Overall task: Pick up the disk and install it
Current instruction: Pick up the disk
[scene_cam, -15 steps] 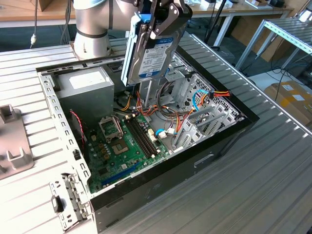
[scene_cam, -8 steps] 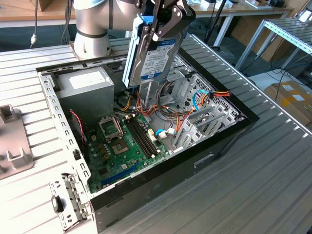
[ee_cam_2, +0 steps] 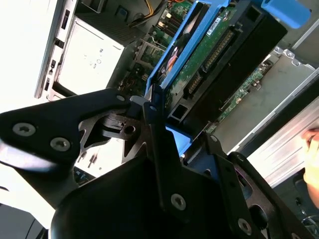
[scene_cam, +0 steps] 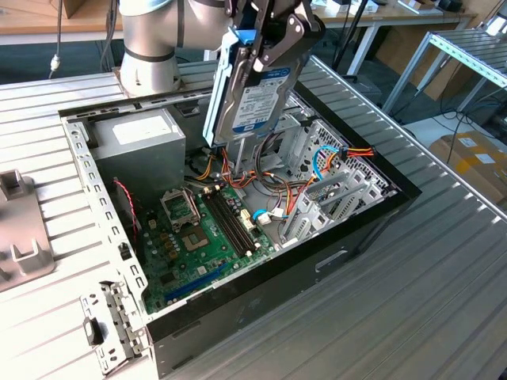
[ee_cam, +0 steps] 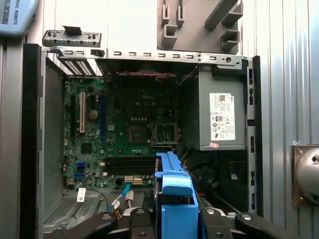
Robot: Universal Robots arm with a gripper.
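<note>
The gripper [scene_cam: 268,46] is clamped on the upper end of the disk [scene_cam: 247,95], its black fingers [scene_cam: 295,32] pressed against the blue-railed sides, in the upper middle of the exterior view. The disk hangs on edge and slightly tilted, label face outward. Its lower end is over the rear of the open computer case [scene_cam: 261,293]; whether it touches anything there cannot be told. In the second wrist view the gripper [ee_cam_2: 174,132] grips the disk [ee_cam_2: 214,55] with its green circuit-board side and blue rail showing. In the first wrist view the blue rail of the disk [ee_cam: 174,196] stands between the fingers of the gripper [ee_cam: 174,219].

Below the disk in the exterior view, the case lies open on the ribbed metal bench [scene_cam: 428,301]. The grey power supply [scene_cam: 141,141] sits toward the frame's upper left. The green motherboard [scene_cam: 198,237] is at the centre. A metal drive cage [scene_cam: 333,190] with coloured cables [scene_cam: 342,152] is to the centre right. A grey fixture [scene_cam: 20,237] rests on the bench at the left edge.
</note>
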